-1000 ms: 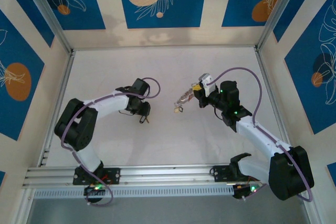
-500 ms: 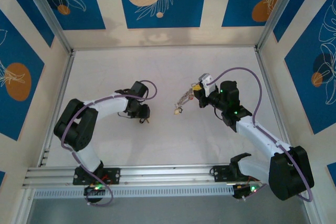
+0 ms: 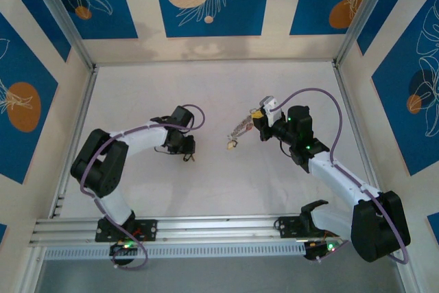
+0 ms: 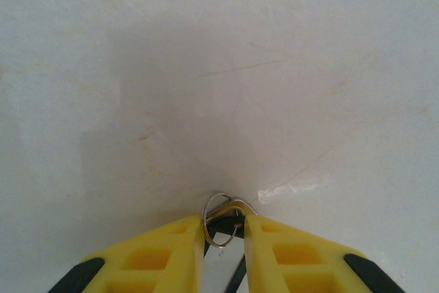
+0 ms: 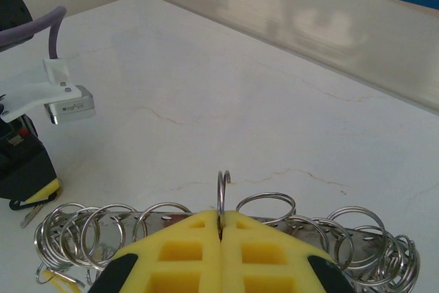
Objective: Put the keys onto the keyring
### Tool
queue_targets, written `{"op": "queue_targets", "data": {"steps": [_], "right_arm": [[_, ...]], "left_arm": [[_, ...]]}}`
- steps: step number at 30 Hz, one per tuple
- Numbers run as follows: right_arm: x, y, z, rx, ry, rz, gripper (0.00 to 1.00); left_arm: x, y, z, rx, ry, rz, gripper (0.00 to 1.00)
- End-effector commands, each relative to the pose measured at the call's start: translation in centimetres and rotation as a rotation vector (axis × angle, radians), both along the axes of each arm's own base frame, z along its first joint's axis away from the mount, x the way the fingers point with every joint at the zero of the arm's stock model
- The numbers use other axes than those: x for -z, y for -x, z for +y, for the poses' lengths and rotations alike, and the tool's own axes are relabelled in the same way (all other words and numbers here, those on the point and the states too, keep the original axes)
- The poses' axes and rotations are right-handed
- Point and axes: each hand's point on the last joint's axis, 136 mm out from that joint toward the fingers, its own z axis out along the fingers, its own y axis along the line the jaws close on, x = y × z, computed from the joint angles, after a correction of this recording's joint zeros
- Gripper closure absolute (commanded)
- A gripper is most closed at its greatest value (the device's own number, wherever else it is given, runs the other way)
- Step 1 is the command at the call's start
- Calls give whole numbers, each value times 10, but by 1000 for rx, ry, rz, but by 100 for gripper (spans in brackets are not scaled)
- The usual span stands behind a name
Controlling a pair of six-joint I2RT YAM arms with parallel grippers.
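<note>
I see my right claw point(image 5: 220, 228) shut tight on the keyring point(image 3: 239, 130), its wire fringed with small rings point(image 5: 266, 195). Well to the left of the keyring, my left claw point(image 4: 224, 228) is down at the bench point(image 4: 206, 66), tips part open around one small key point(image 4: 220, 239).

key point(image 4: 221, 239) mostly hidden inside left hand point(image 4: 223, 223), keyring point(image 5: 266, 205) partly covered

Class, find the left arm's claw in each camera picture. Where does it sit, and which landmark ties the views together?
Top external: left claw, centre-left of the table.
Left wrist: bottom centre, yellow fingers part open around a key.
Right wrist: far left edge, low.
Shared landmark: the white table beneath it.
</note>
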Motion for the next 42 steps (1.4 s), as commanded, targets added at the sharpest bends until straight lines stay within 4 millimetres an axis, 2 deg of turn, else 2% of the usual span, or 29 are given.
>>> {"op": "queue_targets", "data": {"steps": [1, 10, 22, 42], "right_arm": [[-23, 1, 3, -22, -23, -86, 100], [-24, 1, 2, -20, -25, -87, 100], [-23, 1, 2, -18, -24, -85, 100], [-23, 0, 1, -13, -26, -87, 100]], "left_arm": [[2, -7, 3, -11, -18, 7, 79], [1, -10, 0, -3, -6, 3, 87], [-3, -6, -11, -18, 66, 18, 79], [-7, 2, -15, -7, 27, 7, 85]]}}
